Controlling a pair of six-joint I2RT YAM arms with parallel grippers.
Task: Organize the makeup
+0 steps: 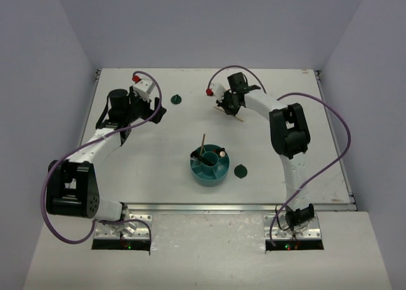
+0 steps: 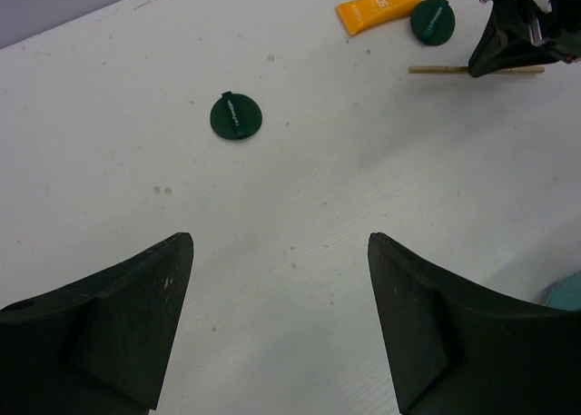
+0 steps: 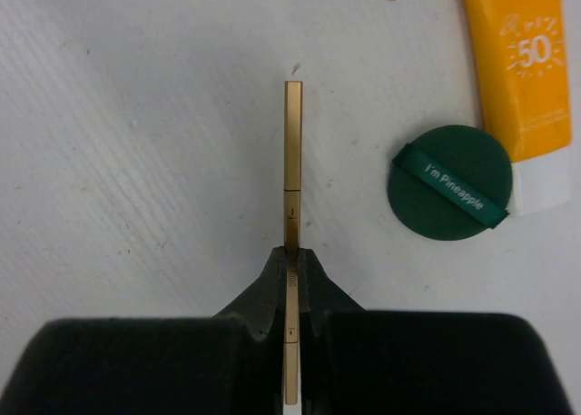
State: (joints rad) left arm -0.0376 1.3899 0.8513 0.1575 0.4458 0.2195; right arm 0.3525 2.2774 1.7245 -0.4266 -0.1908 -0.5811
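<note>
My right gripper (image 3: 292,256) is shut on a thin gold tube (image 3: 292,152) that lies on the white table; in the top view it (image 1: 223,106) sits at the back centre, the tube (image 1: 233,117) poking out beside it. A dark green round compact (image 3: 449,182) and an orange-and-white packet (image 3: 517,61) lie just right of the tube. My left gripper (image 2: 280,238) hangs open over bare table, with nothing between its fingers. Another green compact (image 2: 235,116) lies ahead of it, seen from above as the compact (image 1: 177,99). A third compact (image 1: 240,171) rests beside the bowl.
A teal round divided bowl (image 1: 209,174) stands mid-table with thin brushes (image 1: 202,147) leaning in it; its rim (image 2: 567,292) shows at the left wrist view's right edge. Grey walls close in the table on three sides.
</note>
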